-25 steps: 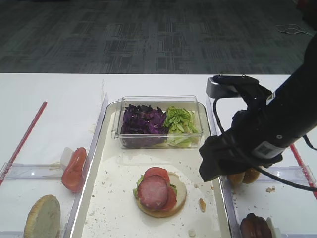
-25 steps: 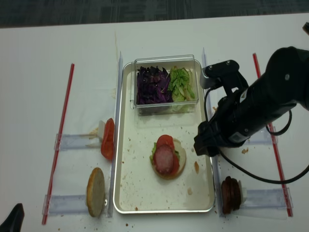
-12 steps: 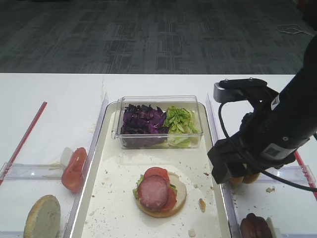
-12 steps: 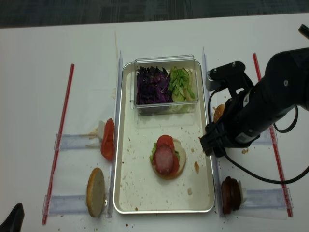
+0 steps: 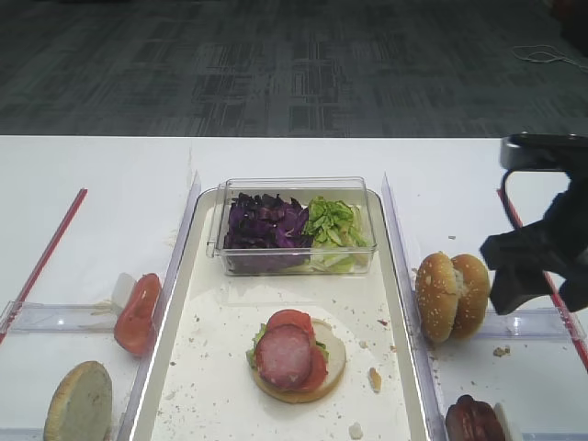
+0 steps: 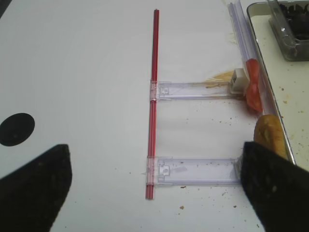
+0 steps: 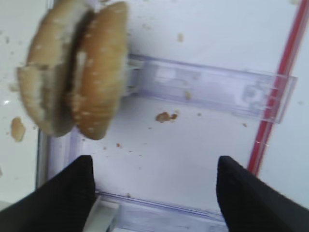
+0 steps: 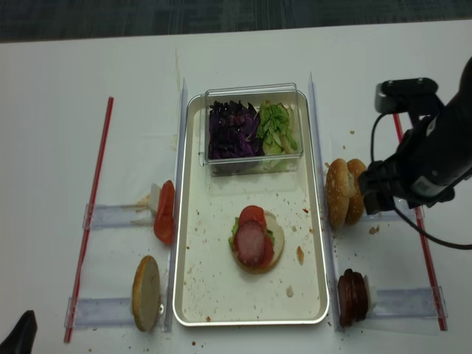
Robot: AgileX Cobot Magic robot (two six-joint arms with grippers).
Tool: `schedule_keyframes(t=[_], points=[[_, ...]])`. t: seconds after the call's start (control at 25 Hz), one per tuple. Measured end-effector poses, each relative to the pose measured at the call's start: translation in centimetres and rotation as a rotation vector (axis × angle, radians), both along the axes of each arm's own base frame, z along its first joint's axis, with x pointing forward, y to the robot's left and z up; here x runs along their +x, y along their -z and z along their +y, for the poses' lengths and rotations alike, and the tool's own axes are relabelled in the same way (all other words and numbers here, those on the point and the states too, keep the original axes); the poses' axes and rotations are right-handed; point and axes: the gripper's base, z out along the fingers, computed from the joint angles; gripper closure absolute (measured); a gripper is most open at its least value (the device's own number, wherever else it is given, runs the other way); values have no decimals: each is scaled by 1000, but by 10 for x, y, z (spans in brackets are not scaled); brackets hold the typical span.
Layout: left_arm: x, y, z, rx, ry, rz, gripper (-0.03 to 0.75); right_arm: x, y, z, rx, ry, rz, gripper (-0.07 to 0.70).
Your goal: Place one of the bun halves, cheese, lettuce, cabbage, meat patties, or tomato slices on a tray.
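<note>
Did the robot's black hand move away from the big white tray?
Yes. The right gripper was over the tray's right rim a second ago; now it is off to the right, past the seeded bun halves, empty and open.

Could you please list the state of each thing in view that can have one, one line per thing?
right tool: open, empty, beside the sesame buns.
left tool: open, empty, over bare table.
sesame bun halves: on edge, off the tray.
tray: crumb-strewn, holding a part-built burger.
meat patty: flat on top of the burger.
clear box: lidless, holding cabbage and lettuce.
</note>
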Motion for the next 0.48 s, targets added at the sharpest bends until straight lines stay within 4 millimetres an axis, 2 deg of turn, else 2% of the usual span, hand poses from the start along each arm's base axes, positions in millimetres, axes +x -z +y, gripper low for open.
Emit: schedule_keyframes(t=[0.24,0.48], points=[[0,0,0,0,0,0,30,0,1,-42,-47,108,34,73],[0,0,0,0,0,0,30,-3,2,-50,-69,115,64,73]])
